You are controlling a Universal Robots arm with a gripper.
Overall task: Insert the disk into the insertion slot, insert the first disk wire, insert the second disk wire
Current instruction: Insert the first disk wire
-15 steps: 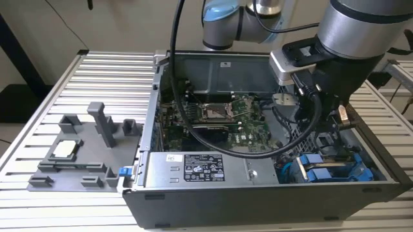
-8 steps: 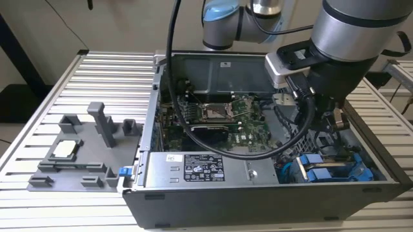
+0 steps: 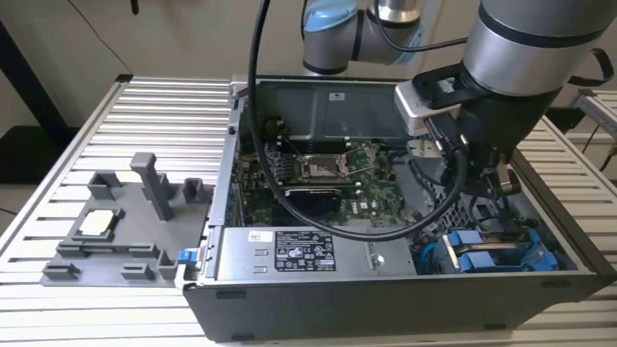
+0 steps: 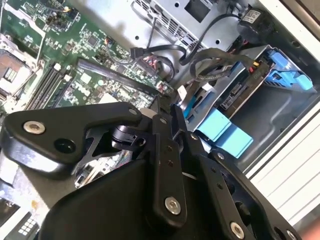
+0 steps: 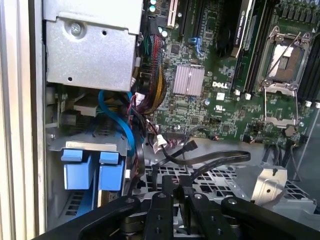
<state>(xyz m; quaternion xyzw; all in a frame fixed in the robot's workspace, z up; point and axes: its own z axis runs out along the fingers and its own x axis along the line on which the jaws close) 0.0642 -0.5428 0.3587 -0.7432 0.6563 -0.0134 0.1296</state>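
The disk [image 4: 241, 91], silver-grey with a pale label, lies in its blue carrier in the drive bay at the case's corner; blue tabs [image 4: 220, 132] face outward. In the exterior view the blue carrier fronts [image 3: 482, 254] sit low at the case's right. In the first wrist view the tabs [image 5: 92, 169] show beside the bay. My gripper [image 5: 176, 184] hovers over the perforated case floor, fingers drawn together on the end of a black disk wire; it also shows at gripper [image 4: 167, 110] and gripper [image 3: 493, 189]. A loose black disk wire [image 5: 210, 158] with its connector lies just ahead of the fingertips.
The motherboard [image 3: 328, 177] with its open processor socket fills the case's middle. A silver power supply [image 3: 303, 253] sits along the front wall. A bundle of coloured cables [image 5: 152, 85] hangs by the metal cage [image 5: 90, 50]. A grey fixture [image 3: 115, 224] stands on the table at the exterior view's left.
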